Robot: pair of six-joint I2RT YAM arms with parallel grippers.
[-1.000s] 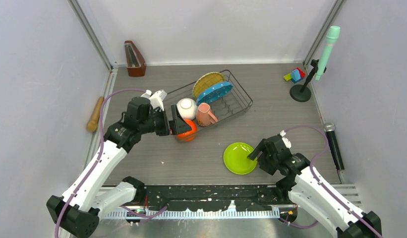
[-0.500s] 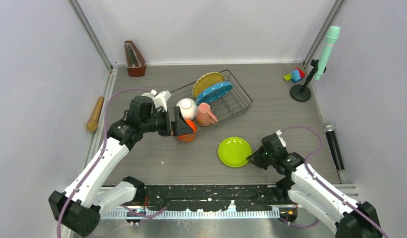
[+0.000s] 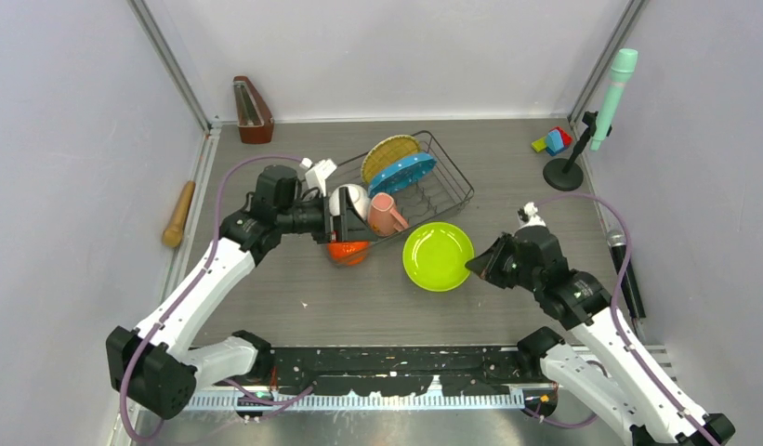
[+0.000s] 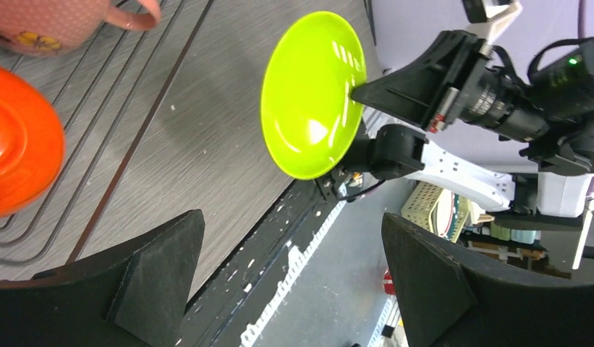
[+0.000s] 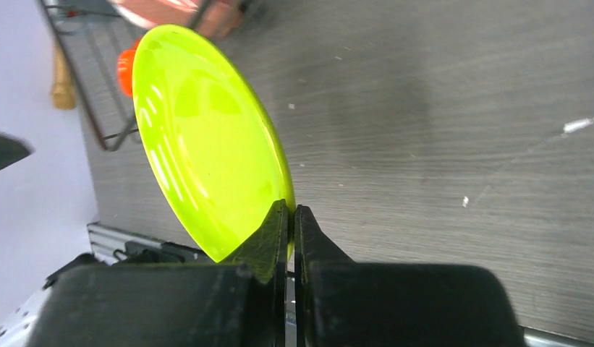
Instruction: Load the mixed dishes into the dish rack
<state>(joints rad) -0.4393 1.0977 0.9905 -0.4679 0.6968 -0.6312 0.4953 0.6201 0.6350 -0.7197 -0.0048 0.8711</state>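
Right of the dish rack [image 3: 463,181] and nearer, the right gripper [image 5: 290,217] pinches the lime green plate [image 3: 438,255] by its rim alone, so it could slip; the left gripper [image 4: 290,220] gapes wide.

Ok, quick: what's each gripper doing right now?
Left gripper: open, holding nothing.
Right gripper: closed on the rim of the lime green plate.

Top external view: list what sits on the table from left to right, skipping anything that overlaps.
wooden stick → metronome → orange bowl → toy blocks → black microphone
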